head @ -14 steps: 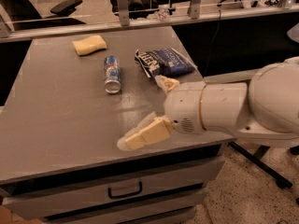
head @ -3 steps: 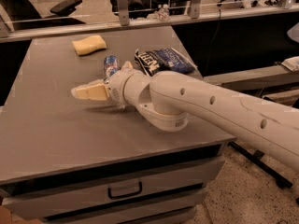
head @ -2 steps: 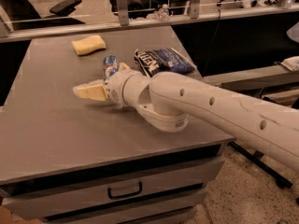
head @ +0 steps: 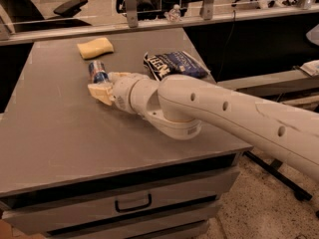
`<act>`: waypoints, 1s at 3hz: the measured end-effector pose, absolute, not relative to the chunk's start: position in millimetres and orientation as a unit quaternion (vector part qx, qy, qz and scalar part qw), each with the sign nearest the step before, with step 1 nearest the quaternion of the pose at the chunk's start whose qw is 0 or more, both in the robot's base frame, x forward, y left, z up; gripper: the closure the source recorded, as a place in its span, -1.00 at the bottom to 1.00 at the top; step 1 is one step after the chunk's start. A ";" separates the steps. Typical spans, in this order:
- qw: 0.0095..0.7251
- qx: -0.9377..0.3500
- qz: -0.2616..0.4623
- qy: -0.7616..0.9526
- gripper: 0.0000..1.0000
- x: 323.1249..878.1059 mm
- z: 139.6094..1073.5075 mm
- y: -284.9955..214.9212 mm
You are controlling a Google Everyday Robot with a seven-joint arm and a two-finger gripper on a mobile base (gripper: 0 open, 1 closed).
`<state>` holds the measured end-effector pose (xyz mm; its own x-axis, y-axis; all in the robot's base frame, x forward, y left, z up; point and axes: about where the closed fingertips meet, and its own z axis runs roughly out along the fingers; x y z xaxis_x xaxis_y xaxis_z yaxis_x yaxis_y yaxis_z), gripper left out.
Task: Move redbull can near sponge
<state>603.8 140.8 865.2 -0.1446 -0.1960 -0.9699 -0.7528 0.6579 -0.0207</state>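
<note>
The redbull can (head: 97, 71) lay on its side on the tabletop (head: 60, 143) in the upper left of the frame, silver top pointing down toward the gripper, blue body running up toward the upper edge. The sponge (head: 94, 48) lay just above the can, near it but apart from it, close to the far edge of the tabletop. The gripper was located at the lower end of the can, with its jaws closing around that end: one cream finger (head: 101, 93) sat against the can from below left and the other reached in from the right. The white arm (head: 224, 113) extended from the lower right of the frame diagonally across the tabletop to the gripper. A crinkled blue snack bag (head: 174, 63) lay right of the can, above the arm. A drawer handle (head: 132, 202) was visible below the tabletop's front edge.
</note>
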 end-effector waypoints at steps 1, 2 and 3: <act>0.558 -0.345 0.246 0.714 0.71 604.3 867.6 147.7; 0.557 -0.349 0.242 0.714 1.00 607.3 870.0 150.4; 0.576 -0.333 0.220 0.714 1.00 625.4 876.2 140.0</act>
<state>625.4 140.0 876.2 -0.1157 -0.2220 -0.9681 -0.7279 0.6822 -0.0694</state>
